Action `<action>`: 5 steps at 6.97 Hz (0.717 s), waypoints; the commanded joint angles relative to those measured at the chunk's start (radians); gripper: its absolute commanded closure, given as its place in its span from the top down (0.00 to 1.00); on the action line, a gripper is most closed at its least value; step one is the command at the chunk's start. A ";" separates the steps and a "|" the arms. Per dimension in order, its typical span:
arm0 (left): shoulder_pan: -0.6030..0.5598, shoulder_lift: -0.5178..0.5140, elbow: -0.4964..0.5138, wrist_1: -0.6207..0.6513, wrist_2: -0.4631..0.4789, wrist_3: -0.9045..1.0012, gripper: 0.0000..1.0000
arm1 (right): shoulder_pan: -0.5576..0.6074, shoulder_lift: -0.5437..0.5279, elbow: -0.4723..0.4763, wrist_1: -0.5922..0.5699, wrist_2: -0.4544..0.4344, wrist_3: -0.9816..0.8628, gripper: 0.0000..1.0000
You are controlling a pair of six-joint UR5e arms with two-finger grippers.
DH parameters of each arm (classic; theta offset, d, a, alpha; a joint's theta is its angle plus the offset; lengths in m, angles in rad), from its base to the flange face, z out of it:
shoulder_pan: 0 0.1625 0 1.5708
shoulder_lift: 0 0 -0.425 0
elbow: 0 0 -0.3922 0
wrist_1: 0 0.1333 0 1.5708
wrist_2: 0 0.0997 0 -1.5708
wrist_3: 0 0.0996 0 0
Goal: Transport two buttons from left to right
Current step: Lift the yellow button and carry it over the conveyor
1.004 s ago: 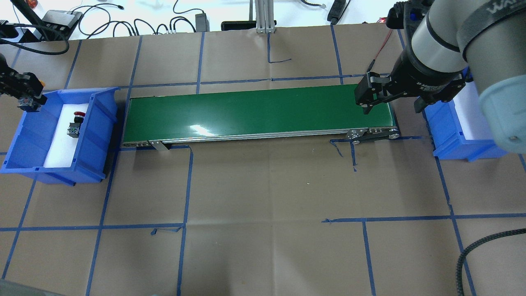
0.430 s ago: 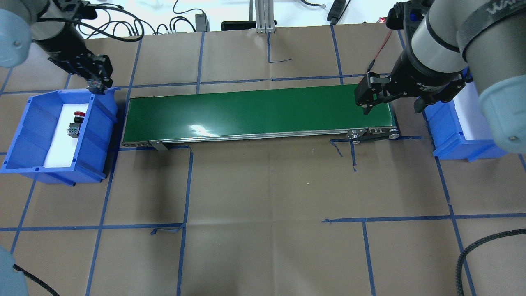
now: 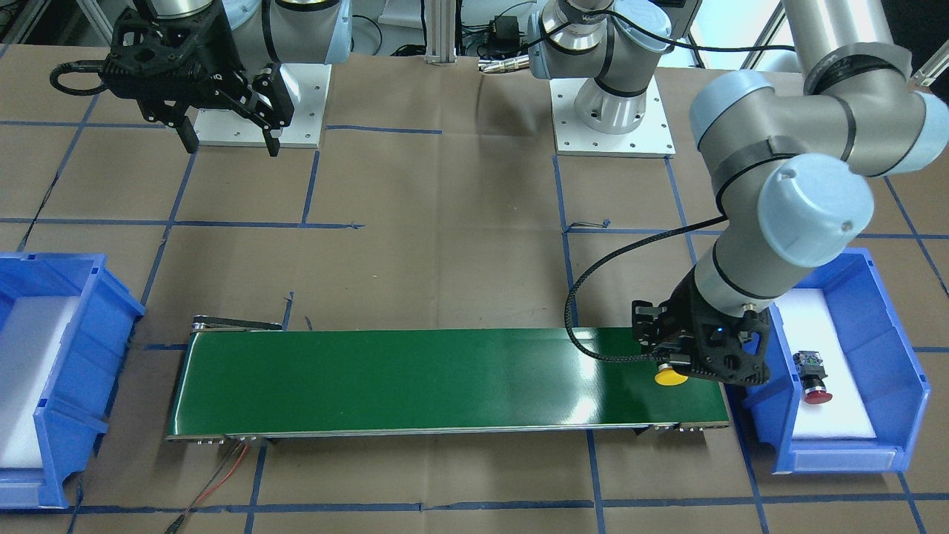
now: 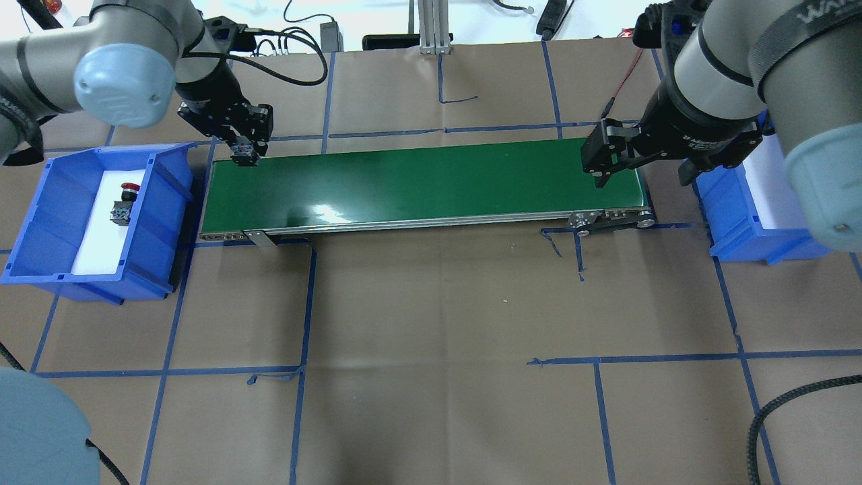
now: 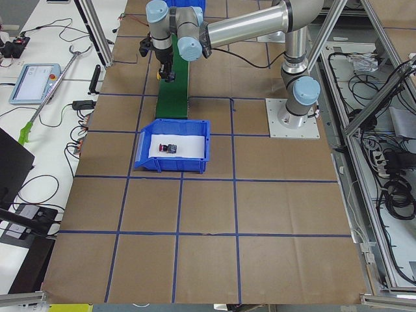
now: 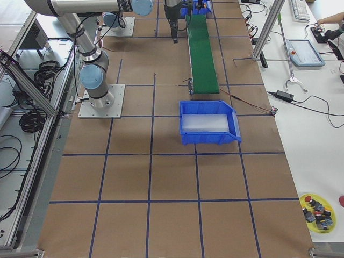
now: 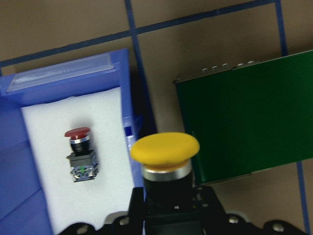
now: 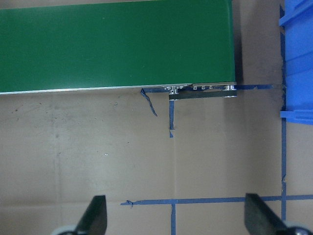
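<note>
My left gripper (image 4: 244,152) is shut on the yellow button (image 3: 670,377) and holds it over the left end of the green conveyor belt (image 4: 431,178). The left wrist view shows the yellow cap (image 7: 165,147) straight below the camera, at the belt's edge. The red button (image 4: 126,199) lies on its side on white foam in the left blue bin (image 4: 40,202); it also shows in the front view (image 3: 813,378). My right gripper (image 4: 603,165) is open and empty, above the table beside the belt's right end; its fingers (image 8: 93,215) stand wide apart.
The right blue bin (image 4: 741,222) with white foam stands beside the belt's right end. The table is brown paper with blue tape lines. Cables lie along the far edge (image 4: 202,40). A yellow dish of spare parts (image 6: 317,207) sits on the side table.
My left arm has moved right from the left bin's far corner to the belt's left end, carrying the yellow button. The right arm and the red button have not moved.
</note>
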 commanded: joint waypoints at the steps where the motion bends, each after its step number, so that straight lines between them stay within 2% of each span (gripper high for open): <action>1: -0.010 -0.051 -0.060 0.098 0.002 -0.008 0.06 | 0.000 0.001 0.000 0.000 0.000 0.000 1.00; 3: -0.004 -0.088 -0.133 0.235 0.005 0.003 0.06 | 0.000 0.001 0.000 0.000 0.000 0.000 1.00; 4: -0.004 -0.083 -0.144 0.241 0.005 -0.006 0.11 | 0.000 0.002 0.000 0.000 0.000 0.000 1.00; 5: -0.004 -0.075 -0.147 0.238 0.005 -0.012 0.36 | 0.000 0.002 0.000 0.000 0.000 0.000 1.00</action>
